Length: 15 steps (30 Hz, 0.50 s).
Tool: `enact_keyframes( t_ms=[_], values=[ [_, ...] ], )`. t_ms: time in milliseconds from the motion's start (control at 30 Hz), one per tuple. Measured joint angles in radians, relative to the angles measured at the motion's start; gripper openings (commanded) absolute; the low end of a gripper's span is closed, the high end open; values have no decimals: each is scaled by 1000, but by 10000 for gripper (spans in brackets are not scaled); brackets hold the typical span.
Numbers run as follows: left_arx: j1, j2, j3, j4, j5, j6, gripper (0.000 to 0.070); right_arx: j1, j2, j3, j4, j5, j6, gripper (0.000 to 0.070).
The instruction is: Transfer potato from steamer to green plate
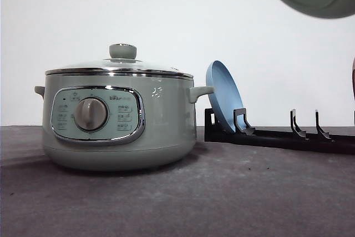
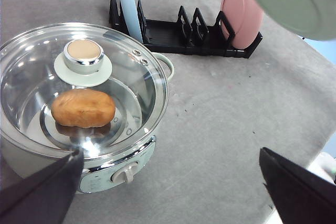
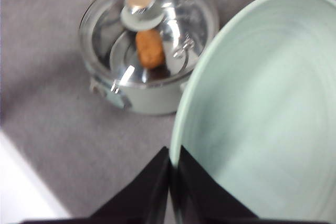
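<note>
right claw (image 3: 171, 182) pinches the green plate's (image 3: 262, 119) rim, holding it high at the right. left claw (image 2: 168, 187) hangs open. the potato (image 2: 83, 107) lies inside the steamer (image 1: 119, 120), lid (image 2: 79, 85) on. plate unplaced, transfer unstarted.

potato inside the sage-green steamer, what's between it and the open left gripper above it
The glass lid with its green knob still covers the steamer, so it separates the orange-brown potato from the left gripper, per the left wrist view.

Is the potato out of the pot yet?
No, the potato lies inside the pot, under the glass lid that is on top.
</note>
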<state>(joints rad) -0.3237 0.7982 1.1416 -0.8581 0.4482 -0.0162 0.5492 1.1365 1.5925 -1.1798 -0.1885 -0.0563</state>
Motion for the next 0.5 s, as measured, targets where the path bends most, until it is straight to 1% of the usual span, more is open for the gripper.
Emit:
enact_keyframes(
  t_ms=[167, 267, 367, 500],
  values=[
    [0, 0, 0, -1, 0, 0, 700, 159, -2, 0, -82, 156, 13, 7],
    [0, 0, 0, -3, 0, 0, 700, 249, -4, -22, -88, 231, 40, 7],
    [0, 0, 0, -3, 0, 0, 700, 337, -4, -79, -86, 292, 79, 7],
    [0, 0, 0, -3, 0, 0, 700, 441, -4, -206, -59, 402, 139, 7]
  ],
)
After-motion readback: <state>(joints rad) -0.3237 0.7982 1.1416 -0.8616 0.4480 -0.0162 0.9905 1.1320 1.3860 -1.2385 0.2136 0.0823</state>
